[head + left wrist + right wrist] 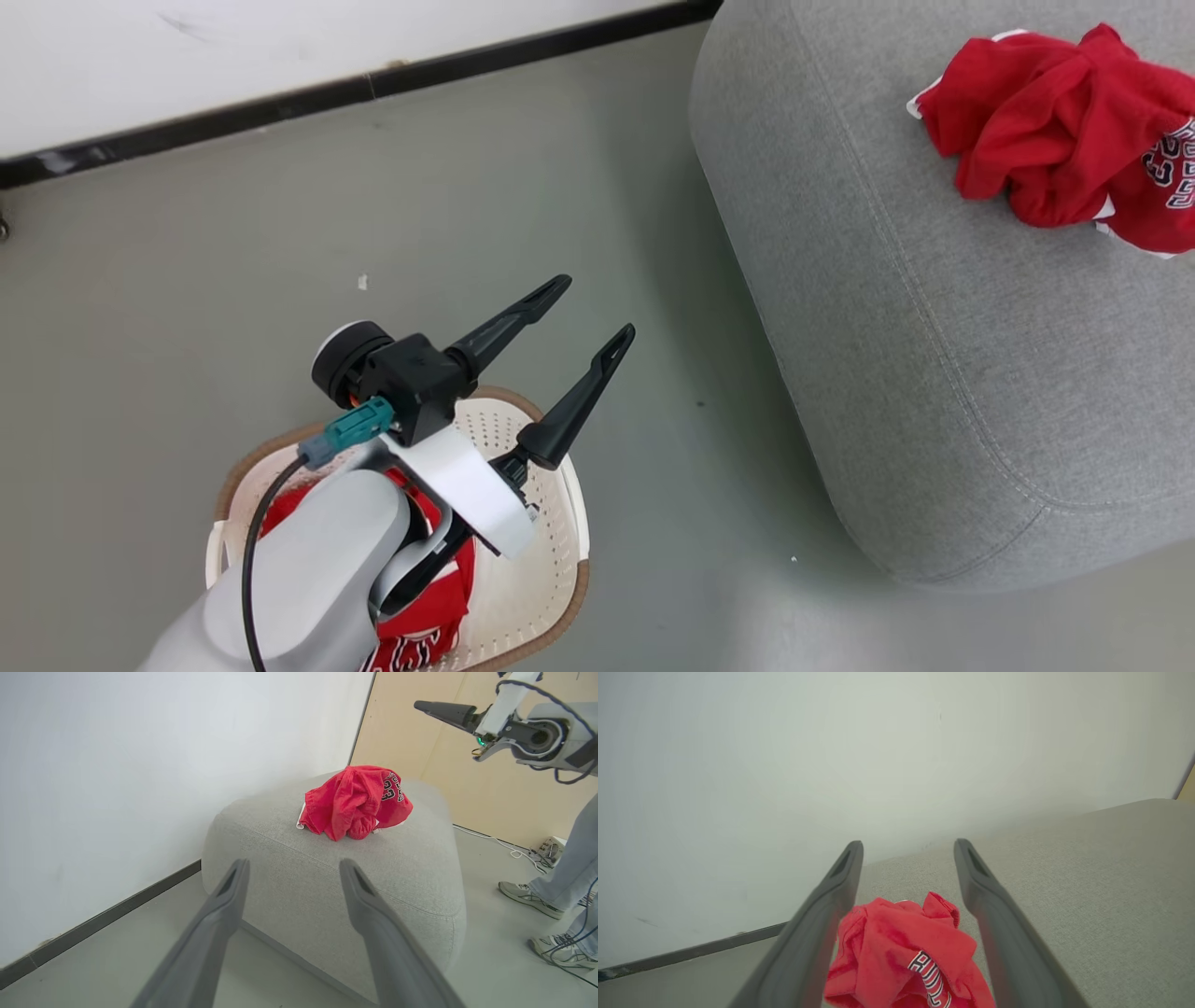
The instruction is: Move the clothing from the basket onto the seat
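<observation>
**A:** Left arm first. The pale forearm [317, 569] comes up from the lower left of the head view, right over the basket [527, 588]. The left gripper [597, 306] points up and to the right, towards the seat [934, 373].

**B:** Its fingers are spread wide with nothing between them. That one is empty!

**A:** Under the forearm, down in the basket, lies a red garment with lettering [439, 607], partly hidden by the arm. The basket stands on the grey floor [187, 280], near the seat but not touching it.

**B:** Now the right arm. On its wrist view the right gripper [909, 845] looks down along its two long fingers. They are set well apart and grip nothing.

**A:** Between them, lower in that view, is the crumpled red garment [1055, 131]. It sits bunched on top of the seat, dark lettering showing, a bit of white at its edge.

**B:** Is there contact?

**A:** No. The left wrist view has the right gripper up in the air at the top right, one dark finger pointing level, clear of the fabric.

**B:** A person's legs [567, 858] stand on the floor beyond the seat, in pale shoes.
</observation>
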### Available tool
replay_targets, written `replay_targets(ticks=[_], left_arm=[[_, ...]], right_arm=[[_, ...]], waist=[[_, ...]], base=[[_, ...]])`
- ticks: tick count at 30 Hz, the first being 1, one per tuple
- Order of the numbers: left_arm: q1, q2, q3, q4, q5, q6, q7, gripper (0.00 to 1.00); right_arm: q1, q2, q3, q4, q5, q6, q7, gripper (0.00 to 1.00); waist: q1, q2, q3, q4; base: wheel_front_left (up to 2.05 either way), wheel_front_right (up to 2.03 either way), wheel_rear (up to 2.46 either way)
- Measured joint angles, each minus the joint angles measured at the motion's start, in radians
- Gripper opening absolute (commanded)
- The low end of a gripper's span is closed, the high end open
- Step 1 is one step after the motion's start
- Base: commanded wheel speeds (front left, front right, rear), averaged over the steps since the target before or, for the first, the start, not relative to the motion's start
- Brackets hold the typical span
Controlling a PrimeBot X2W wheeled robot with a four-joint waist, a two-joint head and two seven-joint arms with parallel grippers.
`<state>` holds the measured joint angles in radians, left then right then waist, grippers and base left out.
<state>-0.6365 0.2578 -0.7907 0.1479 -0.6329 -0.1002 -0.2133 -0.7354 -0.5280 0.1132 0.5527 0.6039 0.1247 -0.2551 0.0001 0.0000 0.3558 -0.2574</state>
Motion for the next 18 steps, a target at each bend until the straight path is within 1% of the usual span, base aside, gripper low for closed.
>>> replay_targets(ticks=[12,18], left_arm=[[0.055,-0.001,0.029,0.001,-0.008,0.001,-0.023,1.0],[0.086,-0.001,0.06,0.012,-0.011,0.025,-0.027,1.0]], right_arm=[[0.04,0.013,0.049,-0.122,-0.028,0.0,0.0,1.0],[0.082,0.021,0.072,-0.172,-0.034,0.0,0.0,1.0]], waist=[[0.0,0.0,-0.077,0.031],[0.0,0.0,-0.114,0.056]], base=[[0.0,0.0,0.0],[0.0,0.0,0.0]])
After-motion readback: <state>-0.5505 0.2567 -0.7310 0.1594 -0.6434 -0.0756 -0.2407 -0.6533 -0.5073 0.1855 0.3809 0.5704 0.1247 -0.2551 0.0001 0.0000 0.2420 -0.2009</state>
